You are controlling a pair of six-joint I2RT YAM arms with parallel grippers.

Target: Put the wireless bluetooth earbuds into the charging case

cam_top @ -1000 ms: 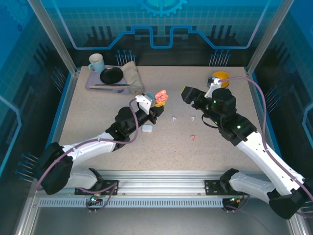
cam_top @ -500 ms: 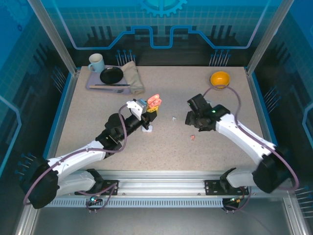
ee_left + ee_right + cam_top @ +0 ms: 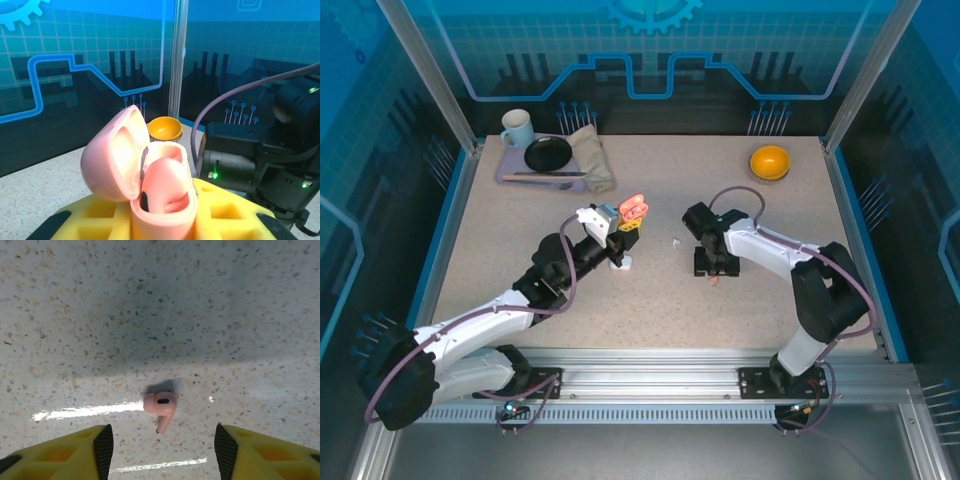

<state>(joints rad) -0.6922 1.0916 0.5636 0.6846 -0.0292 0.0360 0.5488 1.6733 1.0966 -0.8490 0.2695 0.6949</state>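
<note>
My left gripper [image 3: 631, 222] is shut on the open salmon-pink charging case [image 3: 632, 207], held above the table's middle. In the left wrist view the case [image 3: 162, 210] stands between the yellow fingers [image 3: 227, 210], lid [image 3: 107, 155] swung left, with one pink earbud [image 3: 167, 182] seated inside. A second pink earbud [image 3: 160, 405] lies loose on the table, stem toward the camera. My right gripper [image 3: 160, 450] hangs open just above it, one finger on each side, touching nothing. From above, that gripper [image 3: 713, 265] points down beside the pink earbud [image 3: 716, 281]. A white earbud [image 3: 675, 242] lies between the arms.
A white case [image 3: 620, 263] sits on the table under the left wrist. A tray [image 3: 508, 176] with a mug [image 3: 516, 127], black plate [image 3: 548, 153] and cloth stands back left. An orange bowl [image 3: 770, 161] is back right.
The right arm swung in from the back right and dropped over the loose pink earbud, its jaws narrowing. The left arm pulled slightly left with the pink case.
</note>
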